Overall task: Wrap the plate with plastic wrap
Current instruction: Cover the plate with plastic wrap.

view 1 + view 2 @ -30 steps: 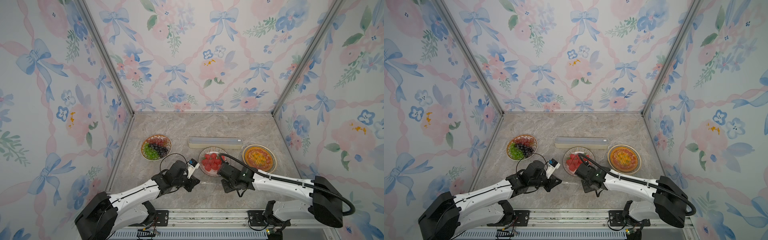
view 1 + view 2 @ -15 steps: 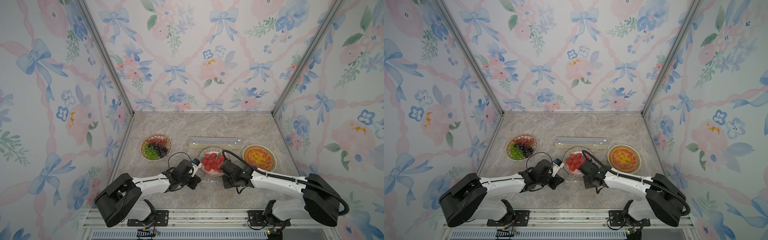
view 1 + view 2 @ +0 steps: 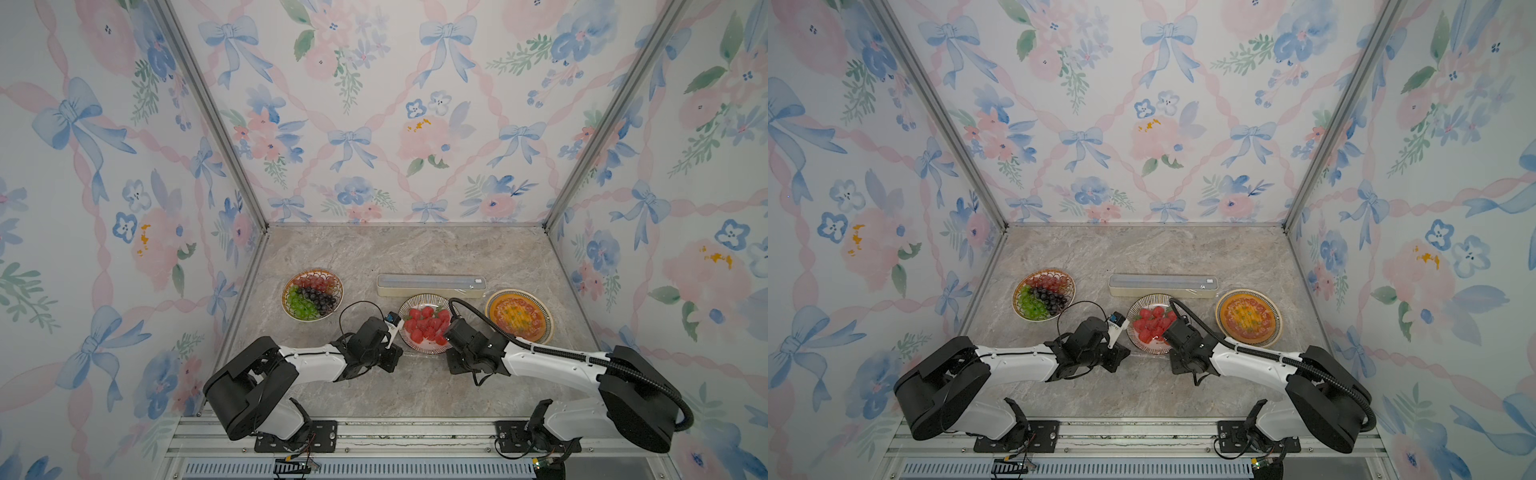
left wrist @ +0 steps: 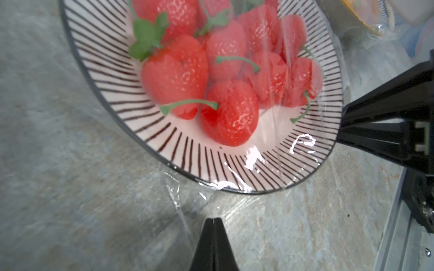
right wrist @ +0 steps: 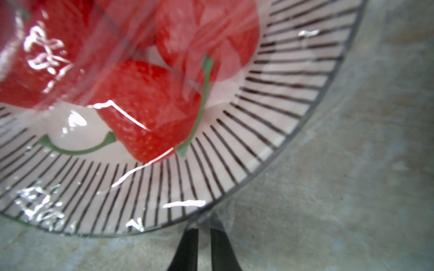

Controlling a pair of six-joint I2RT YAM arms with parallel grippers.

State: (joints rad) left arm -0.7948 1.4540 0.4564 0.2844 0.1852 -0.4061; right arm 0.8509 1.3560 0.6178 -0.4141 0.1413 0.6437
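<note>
Honestly, you were at the tucking stage. The plastic wrap (image 4: 270,206) lay over the plate (image 4: 187,154) of strawberries (image 4: 178,70), just beside the box (image 3: 430,286) on the side nearer the arms. Its loose edge spilled onto the table (image 4: 58,164). Your left gripper (image 4: 212,221) had its jaws pressed together right at that edge, though I couldn't tell if any wrap was caught. Your right gripper (image 5: 204,234) showed a narrow gap. Best bet was easing the edge low under the rim, slowly, so the plate didn't slide.
</note>
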